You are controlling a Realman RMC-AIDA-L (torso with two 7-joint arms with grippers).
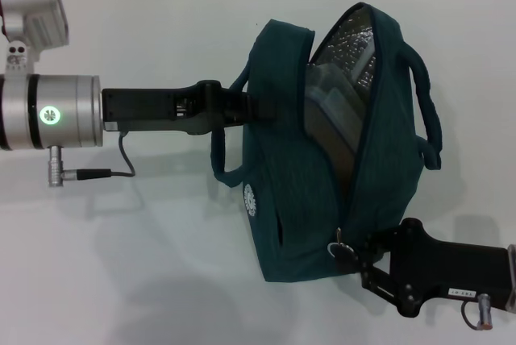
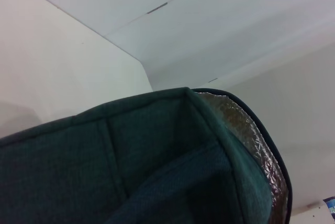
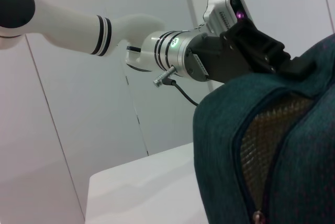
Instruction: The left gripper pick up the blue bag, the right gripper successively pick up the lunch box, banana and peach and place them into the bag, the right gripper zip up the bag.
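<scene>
The blue bag [image 1: 282, 184] rests on the white table, its silver-lined mouth gaping at the far end. My left gripper [image 1: 250, 107] reaches in from the left and is shut on the bag's near handle; its black body also shows in the right wrist view [image 3: 301, 67]. A clear pale edge of the lunch box [image 1: 326, 91] shows inside the opening. Banana and peach are hidden. My right gripper [image 1: 355, 255] sits at the bag's near end, shut on the ring zipper pull [image 1: 336, 246]. The zip's slider [image 3: 256, 216] lies at the near end of the open slit.
The white table [image 1: 161, 280] spreads under and around the bag. The bag's second loop handle [image 1: 427, 111] sticks out to the right. A cable [image 1: 121, 168] hangs below my left wrist. White wall panels stand behind.
</scene>
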